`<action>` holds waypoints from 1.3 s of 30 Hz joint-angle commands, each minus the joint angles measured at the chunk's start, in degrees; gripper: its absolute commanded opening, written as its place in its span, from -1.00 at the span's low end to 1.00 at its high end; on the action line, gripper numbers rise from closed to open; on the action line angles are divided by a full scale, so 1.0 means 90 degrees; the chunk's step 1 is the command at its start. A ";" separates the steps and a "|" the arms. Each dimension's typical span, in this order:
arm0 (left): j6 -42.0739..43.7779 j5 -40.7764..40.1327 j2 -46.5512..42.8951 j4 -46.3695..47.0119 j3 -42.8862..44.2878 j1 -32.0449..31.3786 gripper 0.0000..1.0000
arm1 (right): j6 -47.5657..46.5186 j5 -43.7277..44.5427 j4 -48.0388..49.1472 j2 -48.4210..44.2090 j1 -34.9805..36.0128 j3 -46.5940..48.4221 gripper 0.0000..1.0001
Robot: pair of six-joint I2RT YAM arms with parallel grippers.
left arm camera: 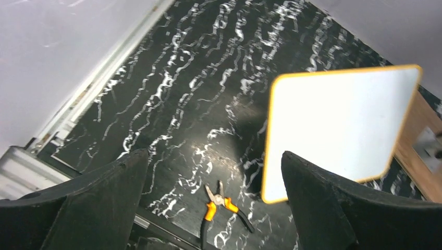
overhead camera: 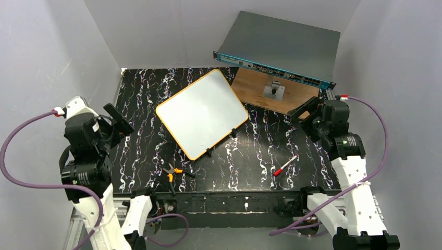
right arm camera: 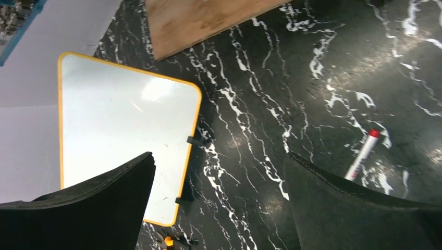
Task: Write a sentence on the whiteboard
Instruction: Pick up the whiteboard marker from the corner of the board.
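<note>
Black fingers of your left gripper (overhead camera: pixel 119 122) stand spread wide and there is nothing between them. It hangs above the table at the 9 o'clock side of the whiteboard (overhead camera: pixel 200 113), apart from it. Your right gripper (overhead camera: pixel 305 112) is released in the same way, its jaws wide and empty. It is at the 3 o'clock side of the whiteboard, close to the near corner of the wooden board (overhead camera: pixel 250 86).

The whiteboard lies flat near the middle of the table (overhead camera: pixel 140 99), which is black with white veins. It is turned so that its four corners point about to 12, 3, 6 and 9 o'clock. Its face is plain white with some glare and its rim is orange. Two small black clip feet (right arm camera: pixel 195 139) sit on the edge that looks to 4 o'clock.

A marker (overhead camera: pixel 285 165) with a white body and a red end lies on the table at 4 o'clock from the whiteboard, well apart from it and near your right arm. Pliers (overhead camera: pixel 174 172) with orange handles lie at 7 o'clock from it, near its lowest corner, not touching.

The wooden board is at 2 o'clock from the whiteboard, just beside it, with a narrow strip of table between them. A grey box (overhead camera: pixel 281 47) with a blue front stands tilted over the far side of the wooden board, at 1 o'clock.
</note>
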 commanded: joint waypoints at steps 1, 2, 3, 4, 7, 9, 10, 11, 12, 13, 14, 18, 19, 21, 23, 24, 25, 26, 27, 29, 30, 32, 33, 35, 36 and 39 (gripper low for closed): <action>0.0077 0.0784 -0.0257 -0.0558 0.0381 -0.0240 0.99 | -0.0010 0.0748 -0.1785 0.0134 0.0007 0.0920 0.97; 0.0071 0.0924 -0.0282 -0.0638 0.0478 -0.0310 0.99 | -0.0033 0.0787 -0.1995 0.0119 0.0007 0.0971 0.97; 0.0047 0.1101 -0.0293 -0.0741 0.0601 -0.0368 0.99 | -0.0232 0.0641 -0.2044 0.0078 0.0000 0.0937 0.97; 0.0051 0.1357 -0.0285 -0.0861 0.0755 -0.0408 0.99 | -0.0376 0.0496 -0.2120 0.0030 -0.0010 0.0911 0.97; 0.0095 0.1835 -0.0286 -0.1377 0.1305 -0.0539 0.99 | -0.0238 0.0391 -0.2739 -0.0041 -0.0013 0.1015 0.97; 0.0134 0.2084 -0.0362 -0.1583 0.1486 -0.0645 0.99 | -0.0064 0.0415 -0.3355 0.0084 -0.0013 0.1242 0.94; 0.0123 0.2237 -0.0416 -0.1650 0.1528 -0.0682 0.99 | 0.0008 0.0373 -0.3627 0.0152 -0.0014 0.1314 0.92; 0.0096 0.2393 -0.0473 -0.1694 0.1554 -0.0692 0.99 | 0.0077 0.0321 -0.3844 0.0243 -0.0013 0.1349 0.90; 0.0010 0.2579 -0.0535 -0.1726 0.1551 -0.0701 0.99 | 0.0111 0.0235 -0.3985 0.0296 -0.0014 0.1337 0.89; -0.0054 0.2735 -0.0600 -0.1740 0.1533 -0.0692 0.99 | 0.0109 0.0137 -0.4067 0.0346 -0.0013 0.1306 0.87; -0.0088 0.2898 -0.0659 -0.1765 0.1522 -0.0690 0.99 | 0.0104 0.0087 -0.4142 0.0403 -0.0013 0.1277 0.84; 0.0025 0.3042 -0.0897 -0.1917 0.1586 -0.0641 0.99 | 0.0042 -0.0024 -0.3927 0.0471 -0.0014 0.1023 0.82; 0.0100 0.3066 -0.0861 -0.2049 0.1710 -0.0618 0.99 | 0.0030 -0.0028 -0.3827 0.0531 -0.0013 0.0918 0.81; 0.0240 0.3157 -0.0762 -0.2274 0.1955 -0.0522 0.99 | 0.0103 0.0065 -0.3736 0.0774 -0.0027 0.0712 0.77; 0.0319 0.3269 -0.0746 -0.2407 0.2097 -0.0380 0.99 | 0.0194 0.0063 -0.3550 0.1044 -0.0023 0.0427 0.75; 0.0355 0.3345 -0.0754 -0.2473 0.2149 -0.0299 0.99 | 0.0195 -0.0041 -0.3343 0.1130 -0.0022 0.0317 0.75; 0.0391 0.3410 -0.0772 -0.2550 0.2159 -0.0219 0.99 | 0.0171 -0.0127 -0.3090 0.1179 -0.0022 0.0083 0.73; 0.0420 0.3476 -0.0773 -0.2643 0.2170 -0.0143 0.99 | 0.0158 -0.0145 -0.2907 0.1210 -0.0022 -0.0048 0.71; 0.0436 0.3562 -0.0778 -0.2744 0.2195 -0.0084 0.99 | 0.0120 -0.0147 -0.2764 0.1250 -0.0022 -0.0163 0.71; 0.0394 0.3694 -0.0775 -0.2890 0.2251 -0.0027 0.99 | 0.0044 -0.0144 -0.2522 0.1349 -0.0022 -0.0344 0.70; 0.0351 0.3724 -0.0770 -0.2942 0.2266 -0.0012 0.99 | 0.0010 -0.0309 -0.2383 0.1399 -0.0022 -0.0439 0.69; 0.0280 0.3732 -0.0824 -0.2970 0.2171 0.0046 0.99 | -0.0018 -0.0284 -0.2089 0.1511 -0.0022 -0.0670 0.68; 0.0263 0.3715 -0.0872 -0.2984 0.2091 0.0105 0.99 | -0.0013 -0.0251 -0.1932 0.1575 -0.0022 -0.0815 0.68; 0.0185 0.3668 -0.0927 -0.3029 0.1992 0.0200 0.99 | -0.0001 -0.0330 -0.1731 0.1706 -0.0022 -0.1037 0.68; -0.0003 0.3612 -0.0907 -0.3066 0.2014 0.0211 0.99 | -0.0011 -0.0455 -0.1698 0.1757 -0.0020 -0.1110 0.68; -0.0627 0.3626 -0.0915 -0.2766 0.1879 0.0216 0.99 | -0.0120 -0.0501 -0.1578 0.1769 -0.0026 -0.1228 0.68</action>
